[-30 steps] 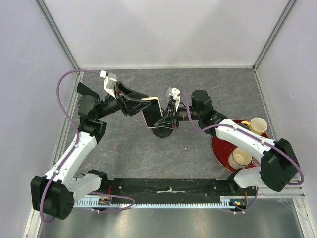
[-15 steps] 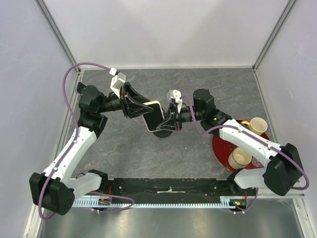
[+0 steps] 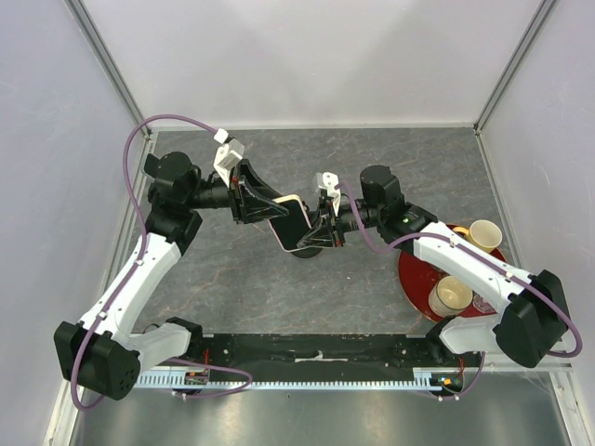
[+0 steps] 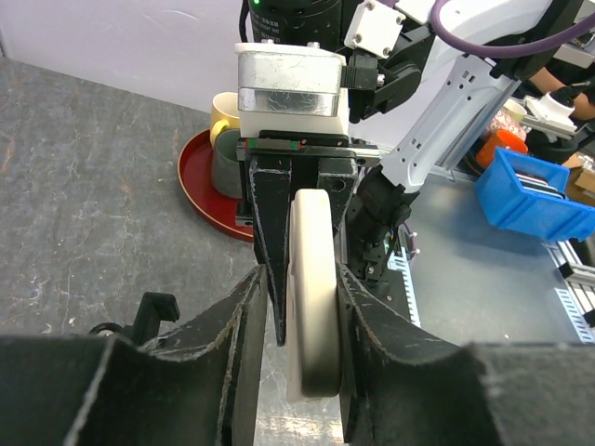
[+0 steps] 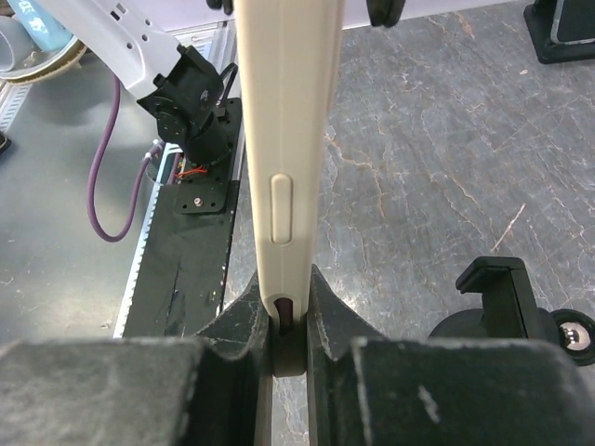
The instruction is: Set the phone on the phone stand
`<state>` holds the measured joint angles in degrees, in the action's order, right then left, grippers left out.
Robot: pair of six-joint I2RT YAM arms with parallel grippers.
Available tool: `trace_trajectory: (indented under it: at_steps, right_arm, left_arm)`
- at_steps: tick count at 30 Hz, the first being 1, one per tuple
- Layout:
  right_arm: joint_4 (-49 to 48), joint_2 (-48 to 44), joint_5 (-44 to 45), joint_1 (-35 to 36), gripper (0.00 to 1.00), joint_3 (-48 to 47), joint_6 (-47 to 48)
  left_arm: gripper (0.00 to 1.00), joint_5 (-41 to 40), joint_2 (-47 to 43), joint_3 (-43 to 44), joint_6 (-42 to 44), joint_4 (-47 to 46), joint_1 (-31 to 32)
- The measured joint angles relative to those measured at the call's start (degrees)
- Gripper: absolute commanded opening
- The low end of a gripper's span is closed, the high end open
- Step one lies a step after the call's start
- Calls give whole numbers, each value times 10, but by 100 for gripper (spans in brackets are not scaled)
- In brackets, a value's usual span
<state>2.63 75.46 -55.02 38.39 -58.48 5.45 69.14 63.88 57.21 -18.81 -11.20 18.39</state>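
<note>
Clamping slim, round-cornered, pale-rimmed phone [image 3: 291, 226].

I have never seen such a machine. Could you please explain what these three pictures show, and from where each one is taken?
These are two robot arms bolted at the near edge of a grey table. The overhead picture looks down from above and behind them: the left arm on the left, the right arm on the right. The other two pictures come from small cameras on each wrist, looking along the jaws. The right arm's jaws are shut on one pale pink phone, the left arm's still part open around it, over the black phone stand. At the right, a red tray carries cups.
</note>
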Motion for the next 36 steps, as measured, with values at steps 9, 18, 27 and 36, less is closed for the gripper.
trace_trajectory:
  at_steps: [9,18,27,36]
  right_arm:
    - [21,0,-2,0,0,-8,6]
    - [31,0,3,-2,35,-16,5]
    - [-4,0,80,0,89,-24,-13]
    - [-92,-12,514,15,76,-9,-162]
  left_arm:
    - [42,0,0,6,29,33,4]
    - [2,-6,-4,6,37,33,9]
    - [2,-124,-58,-24,37,35,9]
    - [2,-408,-177,-78,40,47,-7]
